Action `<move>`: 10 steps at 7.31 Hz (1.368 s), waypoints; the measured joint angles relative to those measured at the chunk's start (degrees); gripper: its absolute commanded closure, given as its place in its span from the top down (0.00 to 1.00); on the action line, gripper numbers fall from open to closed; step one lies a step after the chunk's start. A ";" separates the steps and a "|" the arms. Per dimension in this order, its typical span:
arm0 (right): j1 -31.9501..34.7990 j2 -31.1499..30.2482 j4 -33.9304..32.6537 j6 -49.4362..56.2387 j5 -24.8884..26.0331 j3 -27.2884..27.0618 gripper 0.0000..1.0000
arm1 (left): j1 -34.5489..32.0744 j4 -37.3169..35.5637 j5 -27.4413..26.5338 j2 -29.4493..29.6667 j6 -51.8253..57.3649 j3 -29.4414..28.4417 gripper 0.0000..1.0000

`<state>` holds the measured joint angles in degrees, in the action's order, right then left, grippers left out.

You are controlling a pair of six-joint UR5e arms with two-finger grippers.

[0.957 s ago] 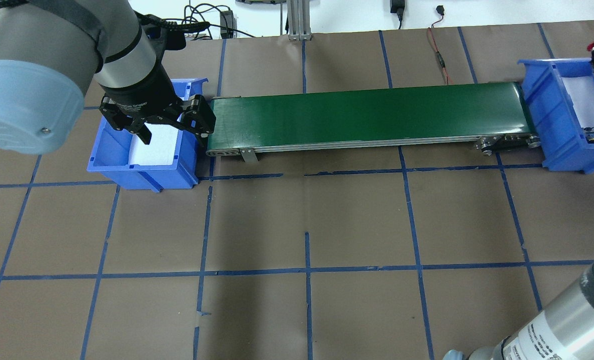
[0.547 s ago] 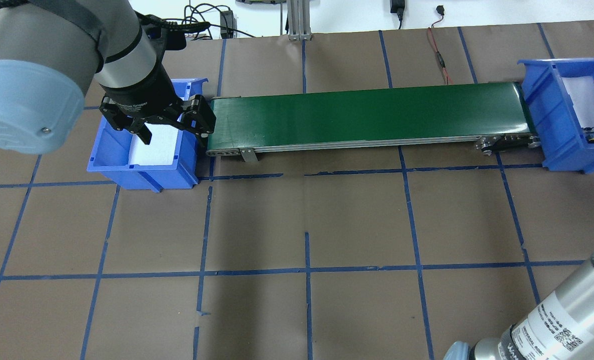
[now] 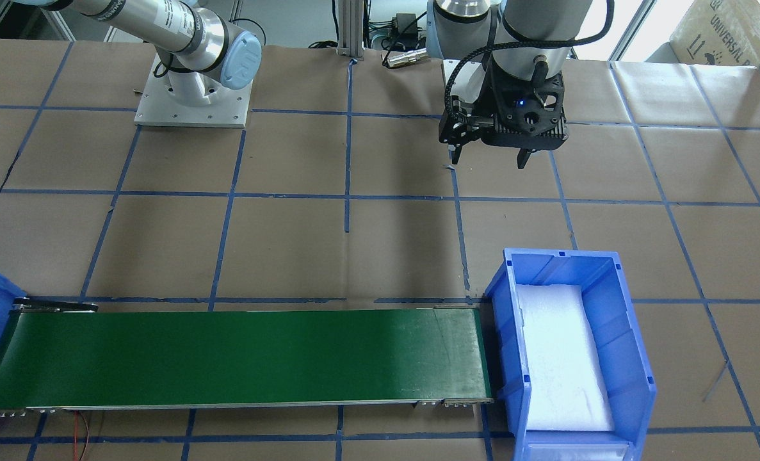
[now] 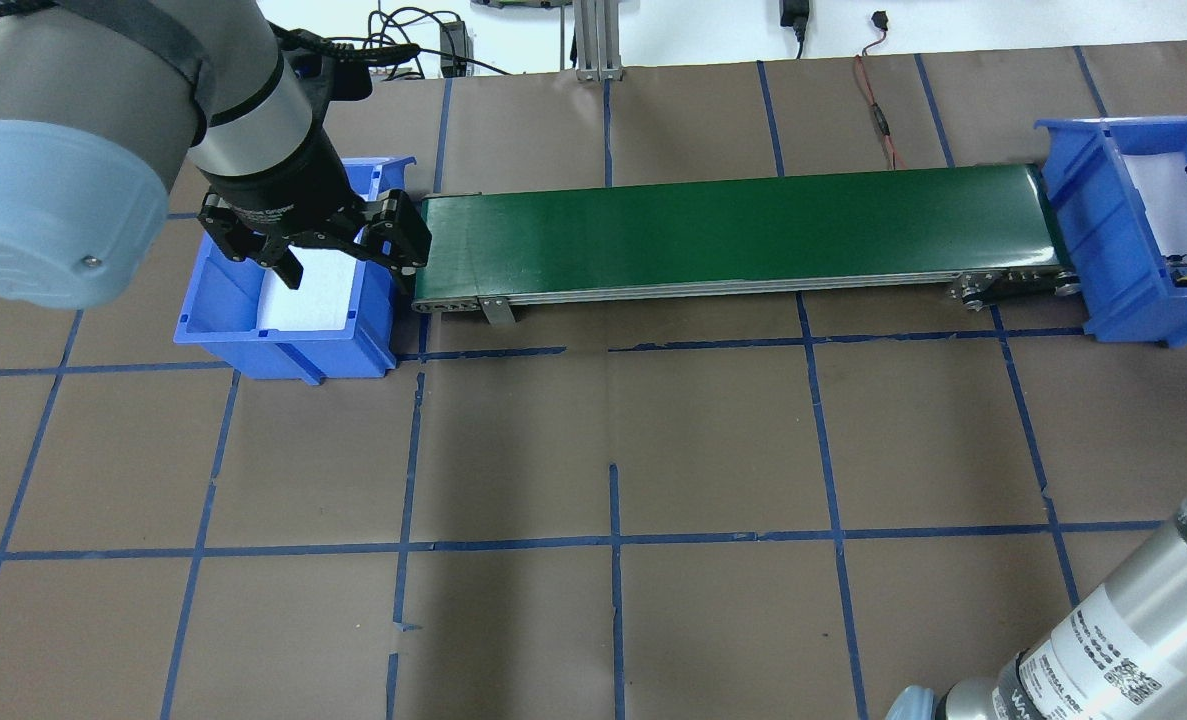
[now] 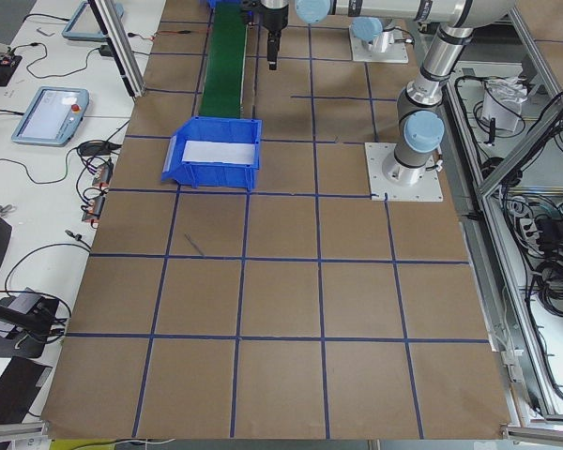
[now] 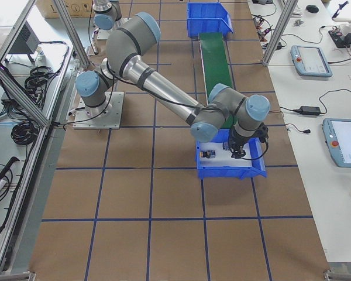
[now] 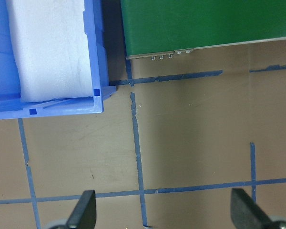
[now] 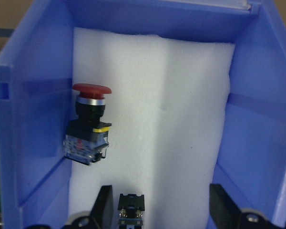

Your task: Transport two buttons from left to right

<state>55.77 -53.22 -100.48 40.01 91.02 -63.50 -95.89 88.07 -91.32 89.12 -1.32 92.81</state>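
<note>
Right wrist-mounted view is showing you the red mushroom button (image 8: 88,129) and black-bodied button (image 8: 131,205) lying in the right blue bin (image 8: 257,129), right end effector (image 8: 162,210) gaping wide and empty, so the task is looking done.

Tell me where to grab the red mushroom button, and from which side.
Probably the grey block base of the red mushroom button, from above: it lies sideways on the foam, the base's flat sides suit a pinch, though the bin wall is close.
</note>
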 measured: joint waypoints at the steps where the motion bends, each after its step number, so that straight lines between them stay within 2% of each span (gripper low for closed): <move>1: 2.74 -3.35 2.94 -1.54 0.05 0.15 0.99 | 0.00 0.00 -0.01 -0.01 0.00 0.00 1.00; 3: 9.67 -11.74 14.01 -7.90 -0.42 -0.09 1.00 | 0.00 0.00 0.00 -0.01 0.00 0.00 1.00; 6: 25.38 -20.61 24.56 -16.97 -0.64 -0.89 1.00 | 0.00 0.00 0.00 0.00 0.00 0.00 1.00; 8: 32.81 -23.18 25.89 -24.65 -0.83 -2.27 0.99 | 0.00 0.00 0.00 0.00 0.00 0.00 1.00; 10: 34.89 -24.54 24.19 -32.39 -0.62 -5.23 0.99 | 0.00 0.06 0.00 0.00 0.00 0.00 1.00</move>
<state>90.66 -77.76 -76.29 7.62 90.40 -68.73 -95.89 88.12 -91.32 89.12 -1.32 92.81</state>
